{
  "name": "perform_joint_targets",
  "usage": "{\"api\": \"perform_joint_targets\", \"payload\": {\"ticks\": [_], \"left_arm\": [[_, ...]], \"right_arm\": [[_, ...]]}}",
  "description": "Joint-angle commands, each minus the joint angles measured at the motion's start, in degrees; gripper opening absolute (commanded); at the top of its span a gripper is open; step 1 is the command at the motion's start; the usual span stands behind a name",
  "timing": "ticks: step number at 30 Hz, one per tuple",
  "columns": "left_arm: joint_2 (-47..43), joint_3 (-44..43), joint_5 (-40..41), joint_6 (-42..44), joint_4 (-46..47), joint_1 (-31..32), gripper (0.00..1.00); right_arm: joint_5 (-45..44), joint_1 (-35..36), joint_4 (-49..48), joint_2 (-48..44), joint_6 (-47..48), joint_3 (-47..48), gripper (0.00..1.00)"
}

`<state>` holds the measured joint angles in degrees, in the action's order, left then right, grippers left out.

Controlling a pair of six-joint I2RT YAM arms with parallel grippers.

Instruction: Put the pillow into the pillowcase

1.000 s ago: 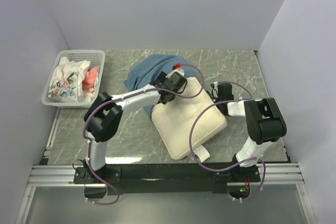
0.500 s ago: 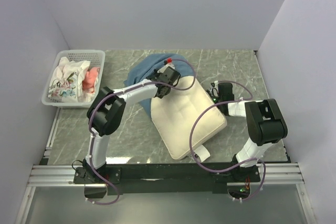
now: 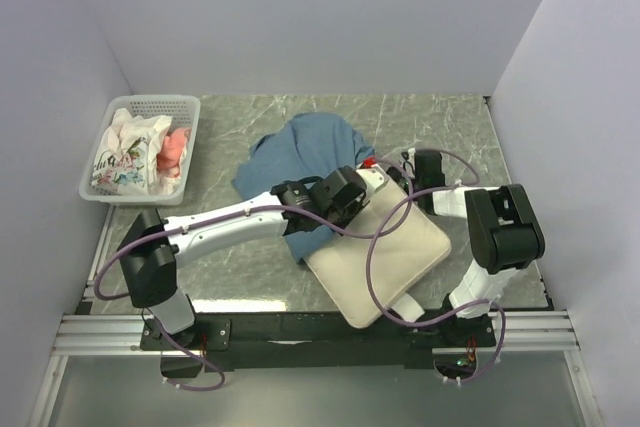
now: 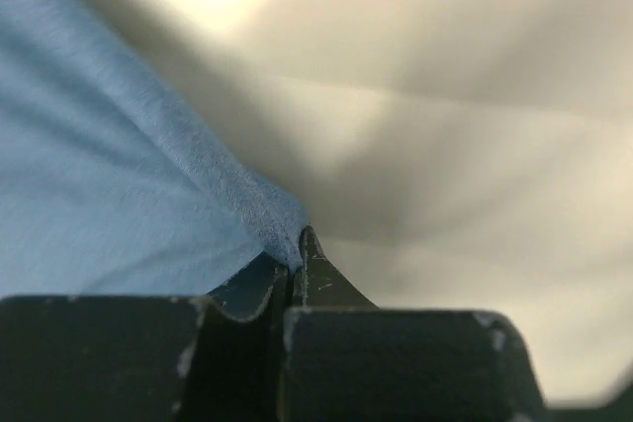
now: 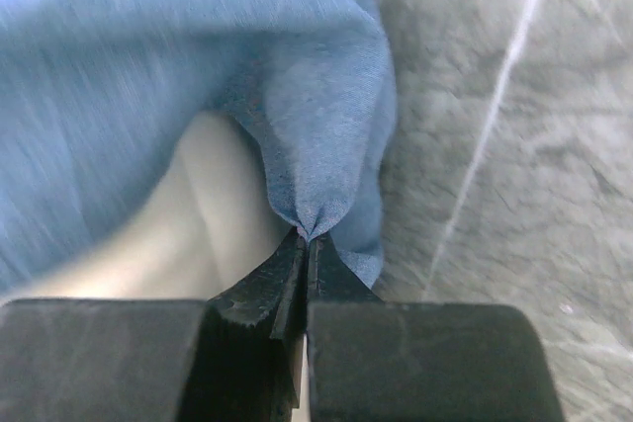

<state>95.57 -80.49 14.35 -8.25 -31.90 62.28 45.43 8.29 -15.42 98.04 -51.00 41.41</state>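
Both grips on pillowcase (image 3: pixel 305 147) hem; pillow (image 3: pixel 390 252) centre-right, far end under it.
Left gripper (image 4: pixel 300 249), right gripper (image 5: pixel 309 242) pinched tight on cloth: pull evenly nearward, keep mouth spread.

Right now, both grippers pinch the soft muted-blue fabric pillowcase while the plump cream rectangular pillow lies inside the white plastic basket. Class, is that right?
Not quite: the pillow lies on the grey marble table, not in the basket, as the top view shows. Both the left gripper and right gripper do pinch the pillowcase.
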Motion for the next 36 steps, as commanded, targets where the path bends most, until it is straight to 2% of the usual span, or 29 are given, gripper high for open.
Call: {"api": "perform_joint_targets", "payload": {"ticks": [1,6,7,9,10,13,14,16,21,23,27,31,33,34,35,36], "left_arm": [[-0.91,4.19,-23.04,-9.22,11.67,1.70,0.01],[4.18,7.09,-22.44,-17.05,19.14,3.02,0.01],[4.88,7.62,-20.52,-19.93,21.85,3.02,0.01],[7.43,7.63,-14.55,-23.72,21.45,2.59,0.01],[8.66,6.84,-6.00,-27.92,17.44,1.80,0.01],[13.49,6.48,-7.91,-34.96,16.24,-5.92,0.01],[14.29,9.44,-8.72,-36.38,17.56,-10.29,0.01],[14.64,12.62,-10.74,-38.50,19.76,-14.19,0.01],[16.40,16.85,-10.04,-37.10,19.68,-23.07,0.01],[16.49,19.05,-11.87,-37.19,20.65,-27.36,0.01],[16.58,22.04,-15.47,-37.45,24.16,-33.09,0.01],[16.85,22.39,-17.60,-37.19,24.78,-35.56,0.01],[16.41,22.65,-18.04,-37.01,24.96,-36.09,0.01],[15.36,23.18,-19.43,-36.93,25.91,-36.09,0.01],[14.39,23.79,-20.66,-36.92,26.88,-35.83,0.01],[13.25,24.41,-21.63,-36.84,27.33,-35.39,0.01]], "right_arm": [[-1.22,3.21,-2.07,1.36,-2.70,6.13,0.00],[-4.55,7.17,2.50,2.33,-0.06,10.01,0.00],[-4.30,7.61,2.33,2.59,0.03,10.10,0.00],[-3.68,8.40,3.63,3.99,1.95,11.06,0.00],[-4.20,8.93,4.77,4.35,2.92,11.58,0.00],[-4.47,8.93,7.50,4.79,6.00,12.73,0.00],[-4.73,9.02,8.29,5.05,7.57,13.60,0.00],[-6.66,8.76,11.89,5.41,9.42,14.84,0.00],[-8.51,4.81,14.98,7.42,13.21,17.04,0.00],[-6.69,2.01,14.72,8.30,13.21,16.69,0.00],[-0.36,-2.74,8.75,10.67,10.40,14.06,0.00],[4.05,-3.46,3.92,12.53,8.20,11.43,0.00],[4.23,-3.46,-0.99,11.57,6.36,8.44,0.00],[3.97,-3.03,-3.54,10.69,5.14,3.55,0.00],[3.70,-2.06,-11.13,8.42,1.82,0.46,0.00],[3.70,-1.27,-14.78,7.09,0.65,-2.53,0.00]]}}
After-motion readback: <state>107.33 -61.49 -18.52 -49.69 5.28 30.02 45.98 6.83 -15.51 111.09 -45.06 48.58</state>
